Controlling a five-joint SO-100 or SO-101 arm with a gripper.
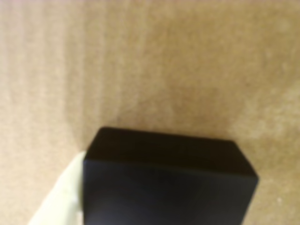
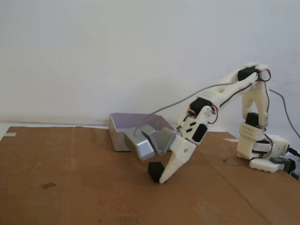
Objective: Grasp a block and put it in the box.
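Observation:
The black block (image 2: 154, 171) sits low on the brown cardboard, just in front of the box (image 2: 118, 137), a pale grey tray at the back. My gripper (image 2: 159, 178) reaches down to it, its white finger (image 2: 172, 164) tight against the block's right side in the fixed view. The wrist view is filled at the bottom by the block (image 1: 164, 180), with one white finger (image 1: 60, 199) touching its left face. The other finger is hidden behind the block. The gripper looks shut on the block, whose underside is level with the cardboard.
The grey camera module (image 2: 140, 145) hangs between the gripper and the box. A small dark mark (image 2: 48, 185) lies on the cardboard at the left. The arm's base (image 2: 262, 152) stands at the right, with cables trailing off.

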